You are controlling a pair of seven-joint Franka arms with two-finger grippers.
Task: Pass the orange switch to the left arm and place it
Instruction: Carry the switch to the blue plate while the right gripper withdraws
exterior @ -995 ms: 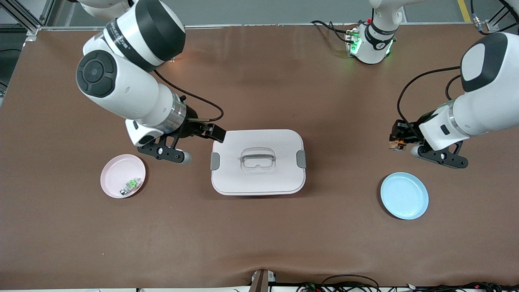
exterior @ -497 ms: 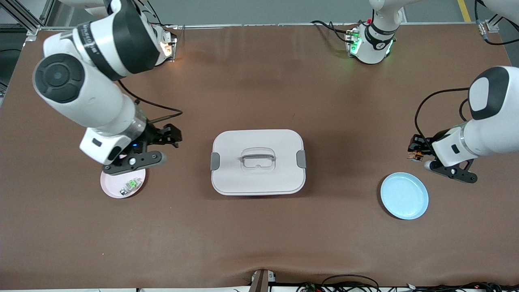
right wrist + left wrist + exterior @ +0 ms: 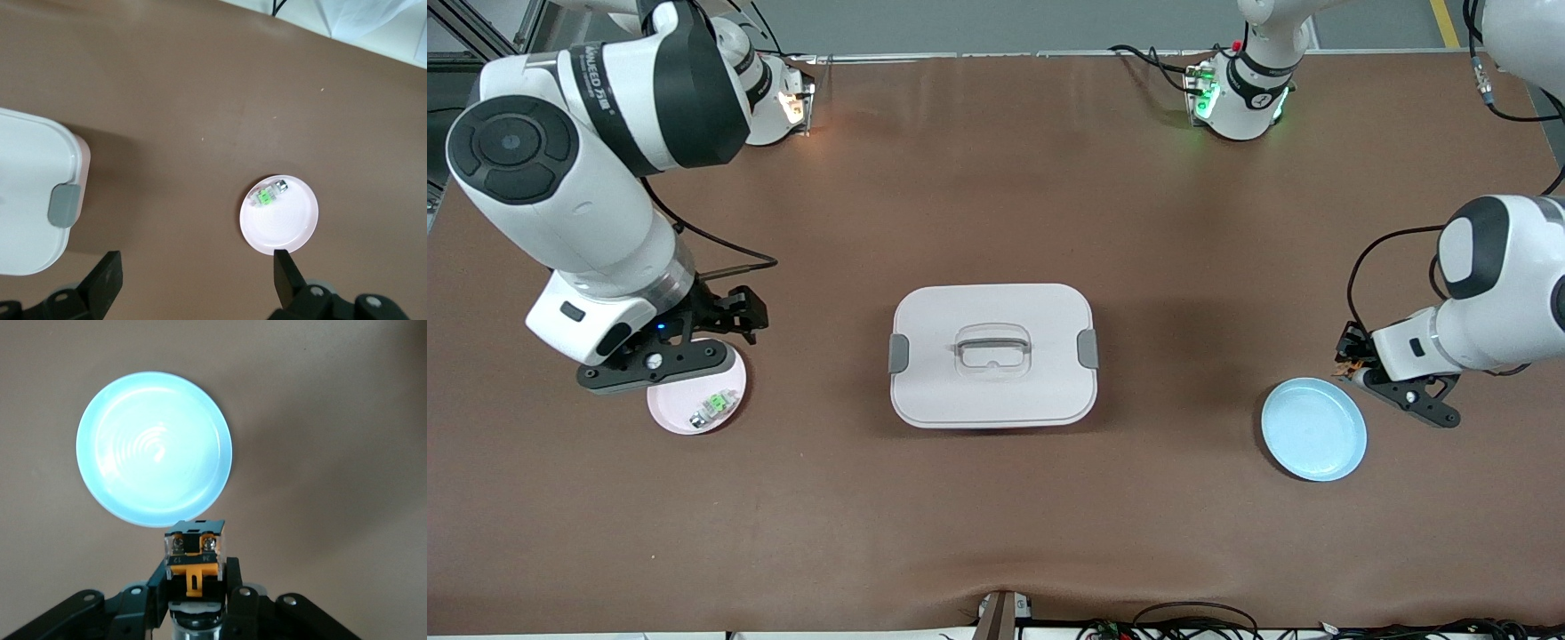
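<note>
My left gripper [image 3: 1348, 352] is shut on the orange switch [image 3: 1354, 364], a small dark block with an orange middle. It holds the switch up in the air beside the rim of the blue plate [image 3: 1313, 429]. In the left wrist view the switch [image 3: 193, 553] sits between the fingers, with the blue plate [image 3: 154, 448] above it. My right gripper [image 3: 740, 313] is open and empty over the edge of the pink plate [image 3: 680, 407]. The white box [image 3: 996, 400] with a grey handle stands mid-table between the two arms, and its corner shows in the right wrist view [image 3: 30, 193].
A small green-and-white component [image 3: 713, 406] lies in the pink plate, and it also shows in the right wrist view [image 3: 267, 195] on the pink plate [image 3: 283, 223]. Bare brown table surrounds the box. Cables lie along the table edge nearest the front camera.
My right arm has pulled back from the box to the pink plate, gripper open. My left arm has carried the switch toward its end of the table, down beside the blue plate.
</note>
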